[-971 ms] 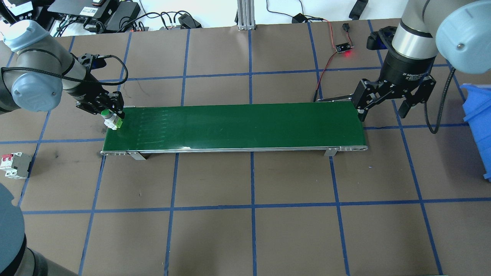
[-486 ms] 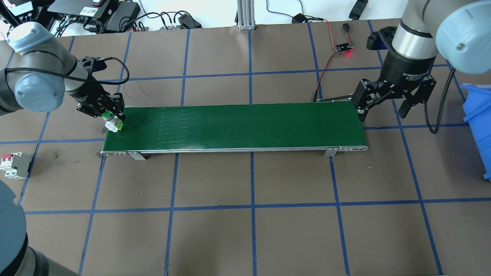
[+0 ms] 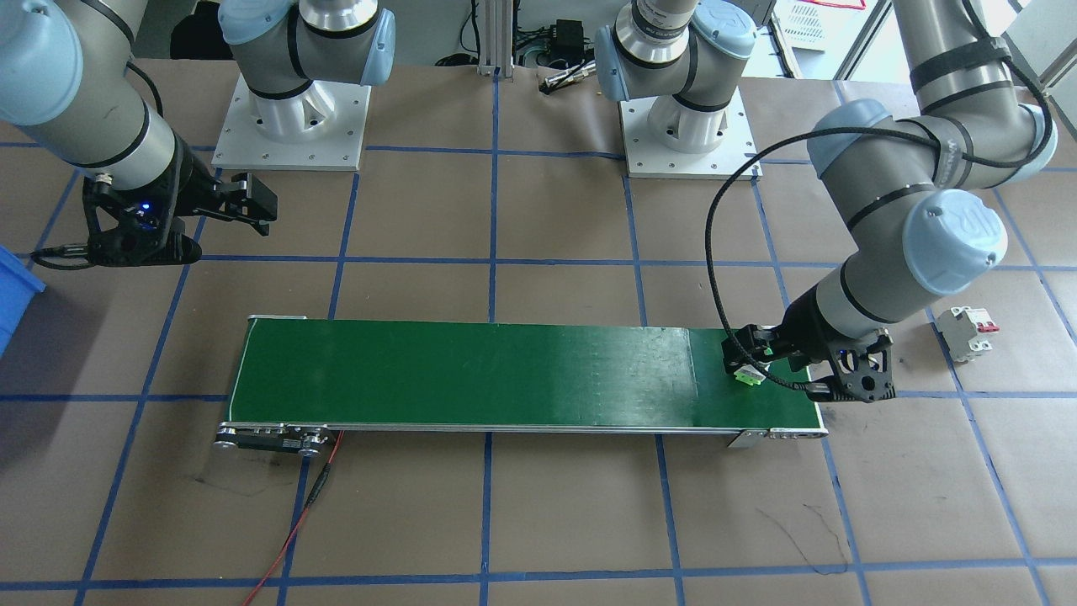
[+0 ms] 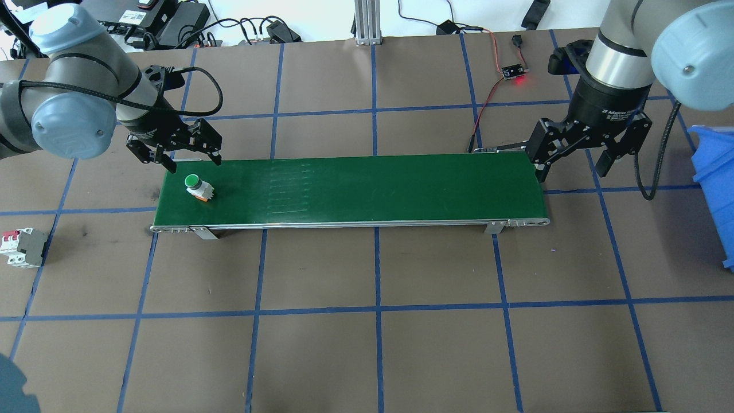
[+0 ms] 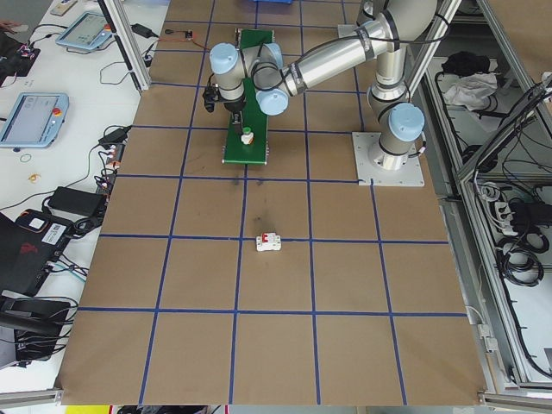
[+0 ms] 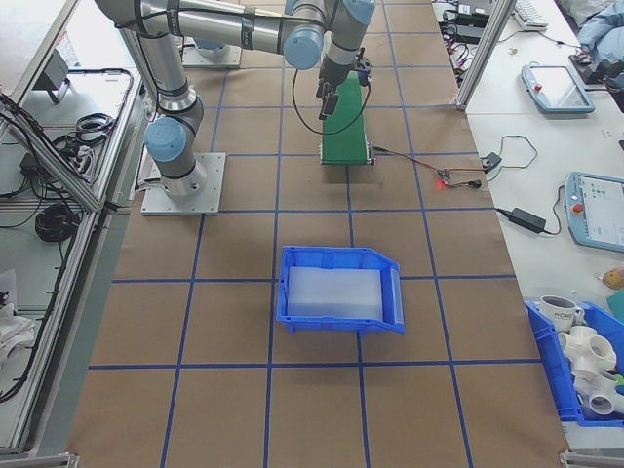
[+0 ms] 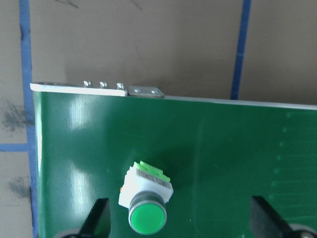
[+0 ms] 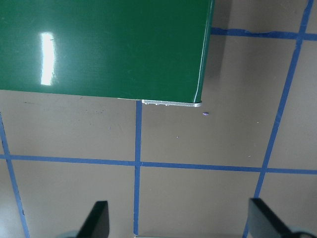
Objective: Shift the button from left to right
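You see the button (image 4: 199, 187) lying free on the green conveyor belt (image 4: 367, 189), at the left of the overhead frame, cap up. The left gripper (image 4: 175, 150) sits just above it in that frame, fingers spread, grasping nothing. The right gripper (image 4: 585, 150) hangs at the belt's right end, fingers also spread and empty. White lettering on its black collar is too small to read. A breaker (image 4: 22, 248) lies at the left edge.
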Motion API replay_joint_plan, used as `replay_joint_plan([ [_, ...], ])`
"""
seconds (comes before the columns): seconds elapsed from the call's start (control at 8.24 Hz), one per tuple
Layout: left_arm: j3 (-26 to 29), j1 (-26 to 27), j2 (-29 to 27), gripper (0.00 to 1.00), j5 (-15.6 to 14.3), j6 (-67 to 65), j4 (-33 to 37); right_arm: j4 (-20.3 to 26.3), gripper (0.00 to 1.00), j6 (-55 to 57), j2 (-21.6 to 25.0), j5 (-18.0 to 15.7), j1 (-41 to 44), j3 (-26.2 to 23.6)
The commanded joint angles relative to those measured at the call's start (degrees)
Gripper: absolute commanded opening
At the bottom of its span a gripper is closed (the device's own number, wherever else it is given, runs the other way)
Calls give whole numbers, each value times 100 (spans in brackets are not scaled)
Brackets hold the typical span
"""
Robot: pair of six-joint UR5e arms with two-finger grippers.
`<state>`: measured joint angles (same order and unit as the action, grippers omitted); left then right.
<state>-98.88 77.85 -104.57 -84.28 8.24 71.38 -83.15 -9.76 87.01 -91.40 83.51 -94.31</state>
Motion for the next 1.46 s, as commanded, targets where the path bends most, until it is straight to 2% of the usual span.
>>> replay_joint_plan([
  [0.0,26,310,857,100,-1,-200,631,0,100,0,0,0,-1,0],
  [0.36,44,319,1298,100,-10,-226,1000,0,100,0,0,9,-1,0],
  [0.61,53,310,1404,100,-1,-226,1071,-35,100,0,-17,26,-1,0],
  [0.97,44,275,1388,100,25,-226,1071,-824,100,9,-429,70,7,-26],
  [1.21,44,284,1387,100,8,-226,1132,-1159,100,261,-728,131,7,-44],
  [1.34,44,275,1387,100,16,-226,1133,-1386,100,620,-947,488,7,-61],
])
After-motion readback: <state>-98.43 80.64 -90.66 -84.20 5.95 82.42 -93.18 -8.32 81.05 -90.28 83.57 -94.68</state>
